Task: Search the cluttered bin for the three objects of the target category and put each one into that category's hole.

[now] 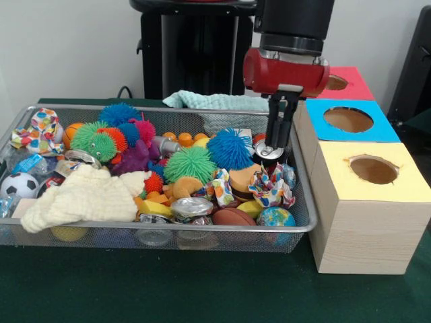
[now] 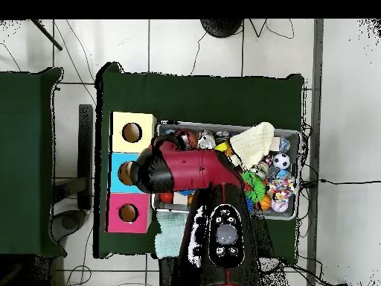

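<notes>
Gripper (image 1: pixel 274 149) at right end of wire bin (image 1: pixel 101 232), right of centre in front view; fingers closed, empty, above a silver can (image 1: pixel 268 153), can top facing the camera. Blue spiky ball (image 1: pixel 229 149) just left of it. Second can (image 1: pixel 191 207) lies low centre of bin, near front wall. Cream cloth (image 1: pixel 84 195) lower left. Yellow box (image 1: pixel 372 202), blue box (image 1: pixel 350 121), pink box (image 1: pixel 345 82) stand at frame right, holes up. Overhead view: arm (image 2: pixel 195 170) covers bin's left end
</notes>
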`<state>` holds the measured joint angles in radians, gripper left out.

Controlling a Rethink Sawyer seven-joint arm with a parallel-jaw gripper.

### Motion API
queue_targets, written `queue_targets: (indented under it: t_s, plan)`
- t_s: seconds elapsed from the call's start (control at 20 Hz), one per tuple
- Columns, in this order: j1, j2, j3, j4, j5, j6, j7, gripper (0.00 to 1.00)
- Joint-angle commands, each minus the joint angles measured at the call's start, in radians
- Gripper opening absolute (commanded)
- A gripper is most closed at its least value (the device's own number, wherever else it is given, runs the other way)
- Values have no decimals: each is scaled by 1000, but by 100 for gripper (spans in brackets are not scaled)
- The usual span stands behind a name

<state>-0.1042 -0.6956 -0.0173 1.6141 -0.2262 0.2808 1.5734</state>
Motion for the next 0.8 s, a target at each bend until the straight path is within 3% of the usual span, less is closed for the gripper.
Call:
queue_targets:
  t_s: [0.05, 0.4, 0.8]
  plan:
    - [-53, 93, 35, 84, -36, -73, 130, 0]
    - [-90, 132, 57, 114, -23, -102, 141, 0]
    - [-132, 152, 116, 131, 25, -21, 123, 0]
